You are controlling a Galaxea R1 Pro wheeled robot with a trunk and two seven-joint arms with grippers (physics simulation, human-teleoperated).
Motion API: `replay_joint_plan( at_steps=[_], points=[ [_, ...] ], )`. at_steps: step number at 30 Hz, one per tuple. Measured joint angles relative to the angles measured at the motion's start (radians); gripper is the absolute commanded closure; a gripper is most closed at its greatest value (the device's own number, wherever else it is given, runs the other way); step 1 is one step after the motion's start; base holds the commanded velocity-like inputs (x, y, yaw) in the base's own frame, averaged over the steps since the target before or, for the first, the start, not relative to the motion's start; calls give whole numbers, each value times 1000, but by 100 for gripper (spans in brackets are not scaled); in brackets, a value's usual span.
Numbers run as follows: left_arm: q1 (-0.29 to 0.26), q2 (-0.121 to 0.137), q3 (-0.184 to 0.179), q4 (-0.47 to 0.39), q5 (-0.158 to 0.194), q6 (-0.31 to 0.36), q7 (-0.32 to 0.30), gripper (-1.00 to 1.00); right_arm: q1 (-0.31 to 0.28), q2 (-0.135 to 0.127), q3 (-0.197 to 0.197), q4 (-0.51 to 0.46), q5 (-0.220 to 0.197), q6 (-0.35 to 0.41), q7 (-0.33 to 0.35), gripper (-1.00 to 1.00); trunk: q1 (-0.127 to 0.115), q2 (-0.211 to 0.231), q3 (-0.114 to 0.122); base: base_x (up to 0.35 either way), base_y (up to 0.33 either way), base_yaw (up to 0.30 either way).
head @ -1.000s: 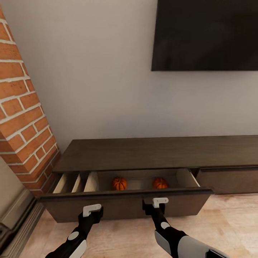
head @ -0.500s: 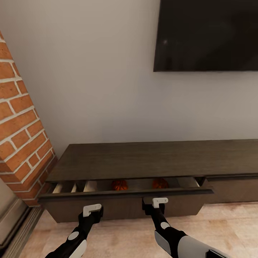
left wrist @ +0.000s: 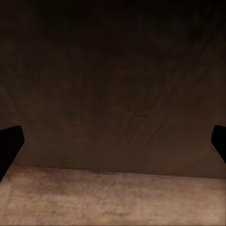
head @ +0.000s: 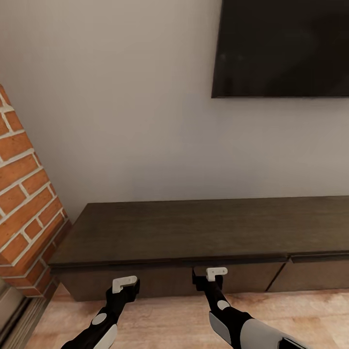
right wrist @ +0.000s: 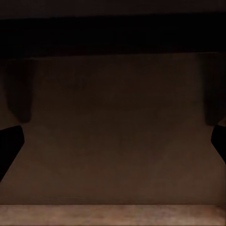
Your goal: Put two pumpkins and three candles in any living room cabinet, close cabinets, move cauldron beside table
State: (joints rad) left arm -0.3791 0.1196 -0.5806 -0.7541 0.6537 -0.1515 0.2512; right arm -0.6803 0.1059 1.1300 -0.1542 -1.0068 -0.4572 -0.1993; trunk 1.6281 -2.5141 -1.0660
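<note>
In the head view, the cabinet (head: 194,232) stood along the pale wall, its drawer fronts flush and closed. A dark screen (head: 283,48) hung on the wall above the cabinet's right part, and a brick pillar (head: 24,203) rose past its left end. The left pincer (head: 127,286) and the right pincer (head: 206,277) were both held right up at the drawer front, above the wooden floor (head: 165,320).

In the left wrist view, the left pincer's fingertips (left wrist: 9,143) sat at opposite edges of the picture, spread wide with nothing between them, facing the dark-brown front just above the floor.

In the right wrist view, the right pincer's fingertips (right wrist: 10,146) were likewise spread wide and held nothing, facing the drawer front under the cabinet's top edge.
</note>
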Motion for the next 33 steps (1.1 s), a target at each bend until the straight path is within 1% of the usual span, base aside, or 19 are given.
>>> replay_joint_plan(
  at_steps=[6,9,33],
  points=[
    [0,1,0,0,0,0,0,-100,0,0,1,0,1,0,0,-100,0,0,0,-10,0,0],
    [0,1,0,0,0,0,-1,-100,0,0,1,0,1,0,0,-100,0,0,0,-170,0,0],
    [0,1,-1,-3,0,0,-3,-100,0,0,1,0,1,0,0,-100,1,0,0,-331,0,0]
  ],
)
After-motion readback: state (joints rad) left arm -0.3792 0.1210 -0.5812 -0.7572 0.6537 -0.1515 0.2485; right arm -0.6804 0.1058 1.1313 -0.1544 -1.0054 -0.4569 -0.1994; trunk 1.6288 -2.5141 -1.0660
